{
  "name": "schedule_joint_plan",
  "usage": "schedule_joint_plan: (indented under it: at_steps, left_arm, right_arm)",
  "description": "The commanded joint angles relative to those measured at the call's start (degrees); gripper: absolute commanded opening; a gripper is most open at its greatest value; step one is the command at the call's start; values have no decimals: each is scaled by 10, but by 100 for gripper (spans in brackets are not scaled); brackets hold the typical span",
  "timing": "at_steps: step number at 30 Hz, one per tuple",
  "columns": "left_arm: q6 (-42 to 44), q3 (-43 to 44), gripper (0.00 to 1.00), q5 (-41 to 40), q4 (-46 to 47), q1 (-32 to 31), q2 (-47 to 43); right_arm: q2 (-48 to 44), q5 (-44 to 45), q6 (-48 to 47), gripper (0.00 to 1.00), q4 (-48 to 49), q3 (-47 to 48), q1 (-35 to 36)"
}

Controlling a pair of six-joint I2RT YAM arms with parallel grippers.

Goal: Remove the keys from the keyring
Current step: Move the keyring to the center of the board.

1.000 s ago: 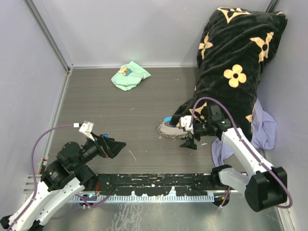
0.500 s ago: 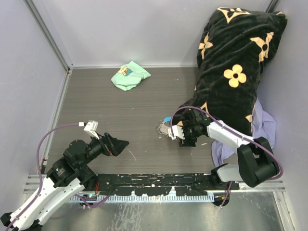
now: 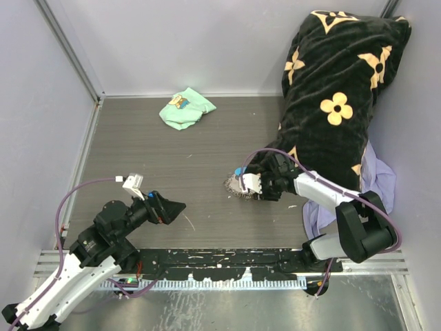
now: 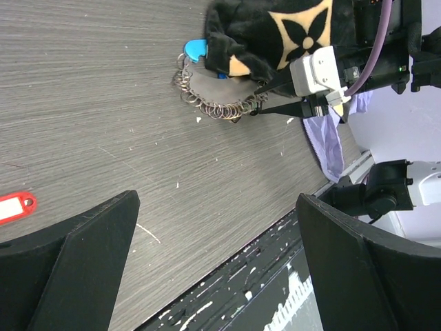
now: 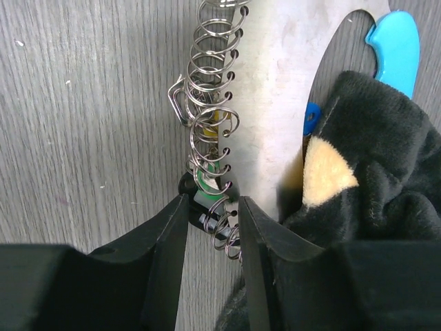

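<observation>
The keyring (image 5: 215, 124) is a curved row of silvery rings lying on the table beside a sky-blue fob (image 5: 396, 41), partly under the black blanket's corner. A key with a green tag (image 5: 204, 181) sits among the lower rings. My right gripper (image 5: 212, 200) is closed narrowly around those rings and the green tag, low on the table (image 3: 242, 185). My left gripper (image 4: 217, 200) hangs open and empty above the front of the table (image 3: 176, 205), well left of the keyring (image 4: 213, 107). A red-tagged key (image 4: 15, 207) lies apart on the table.
A large black blanket with gold flowers (image 3: 331, 103) fills the back right and overlaps the fob. A lavender cloth (image 3: 379, 183) lies at the right wall. A mint-green cloth (image 3: 185, 108) sits at the back. The black rail (image 3: 220, 258) runs along the near edge.
My right gripper has reached left onto the row of rings and narrowed its jaws around them. The left arm shifted only slightly and stayed open.
</observation>
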State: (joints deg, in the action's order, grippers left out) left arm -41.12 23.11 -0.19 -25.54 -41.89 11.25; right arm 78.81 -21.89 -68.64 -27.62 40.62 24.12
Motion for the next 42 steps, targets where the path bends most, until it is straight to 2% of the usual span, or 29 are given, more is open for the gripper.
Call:
schedule_joint_plan:
  at_steps: [1, 11, 27, 35, 42]
  left_arm:
    - [5, 0, 99, -2, 41, 1, -7]
    - [-1, -4, 99, 5, 47, 1, -9]
    - [-3, 1, 100, 8, 45, 1, -10]
    - [0, 9, 100, 9, 52, 1, 8]
    - [-2, 20, 99, 13, 55, 1, 29]
  right_arm:
    - [1, -7, 6, 40, 22, 13, 10]
    - [10, 18, -7, 35, 40, 1, 37]
    - [-6, 6, -9, 10, 33, -2, 50]
    - [-8, -49, 32, 2, 45, 15, 109]
    - [51, -97, 73, 1, 67, 77, 189]
